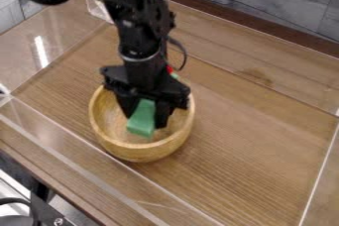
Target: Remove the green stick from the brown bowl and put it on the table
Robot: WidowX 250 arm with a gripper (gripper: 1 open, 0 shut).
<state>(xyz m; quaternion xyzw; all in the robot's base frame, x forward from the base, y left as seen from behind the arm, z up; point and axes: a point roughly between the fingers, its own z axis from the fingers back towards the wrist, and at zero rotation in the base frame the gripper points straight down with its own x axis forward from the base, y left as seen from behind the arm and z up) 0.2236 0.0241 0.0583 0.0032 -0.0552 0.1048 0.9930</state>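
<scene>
The green stick [142, 120] hangs clamped between my gripper's [145, 114] black fingers, lifted just above the inside of the brown bowl [119, 143]. The gripper points straight down and is shut on the stick's upper part; the stick's lower end shows below the fingers. The light tan bowl rests on the wood-grain table [245, 141] near the front left. My black arm rises from the gripper toward the upper left.
A small red round object [173, 71] lies just behind the bowl, partly hidden by the arm. Clear acrylic walls [159, 185] border the table at the front, left and right. Bare tabletop stretches to the right of the bowl.
</scene>
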